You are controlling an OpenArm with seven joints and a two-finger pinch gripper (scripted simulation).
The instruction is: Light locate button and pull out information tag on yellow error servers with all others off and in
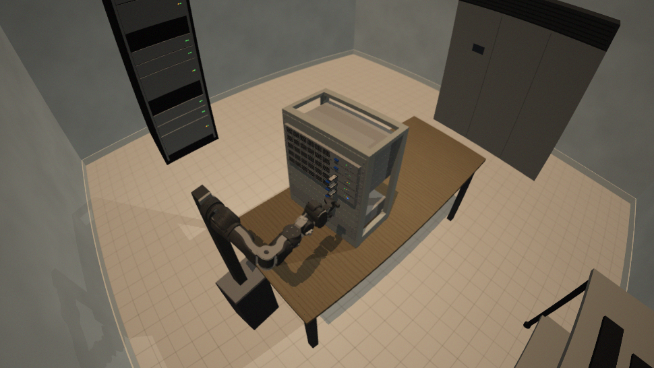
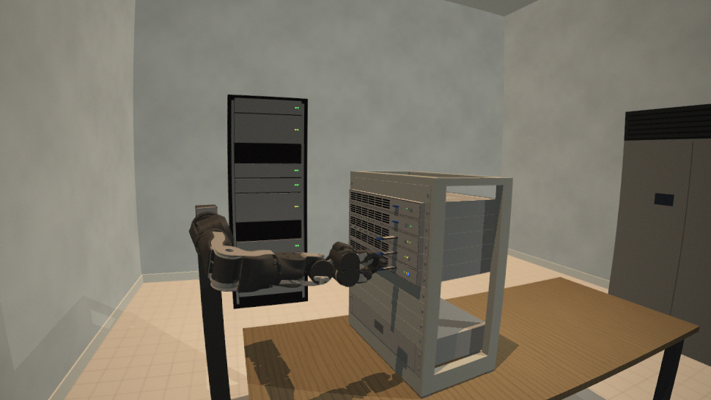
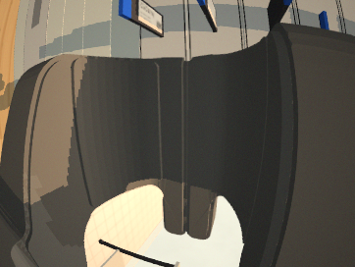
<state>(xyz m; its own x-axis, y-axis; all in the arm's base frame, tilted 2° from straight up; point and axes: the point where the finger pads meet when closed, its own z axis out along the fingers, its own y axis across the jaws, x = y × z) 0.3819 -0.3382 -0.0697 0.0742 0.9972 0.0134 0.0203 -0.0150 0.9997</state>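
The rack [image 1: 366, 201] [image 2: 437, 297] stands upright on the table. Of its five servers, the top two show green lights and their blue-ended tags [image 1: 336, 160] [image 2: 395, 221] sit in. The third server's tag [image 1: 333, 177] [image 2: 387, 237], the fourth's and the lowest's stick out. The third and fourth servers show yellow lights [image 2: 407, 242] and no blue. The lowest shows a lit blue locate button [image 1: 346, 197] [image 2: 407, 274] and a small yellowish light. My gripper [image 1: 337, 205] [image 2: 384, 262] [image 3: 197, 150] is shut and empty, in front of the rack near the lowest tag [image 3: 152, 19]. Contact is unclear.
The wooden table [image 1: 439, 160] [image 2: 586, 318] carries the rack. A tall black rack [image 1: 169, 86] [image 2: 268, 208] stands behind, and a grey cabinet [image 1: 512, 91] [image 2: 651, 248] stands at the right. The protruding tags are stacked just above my fingers.
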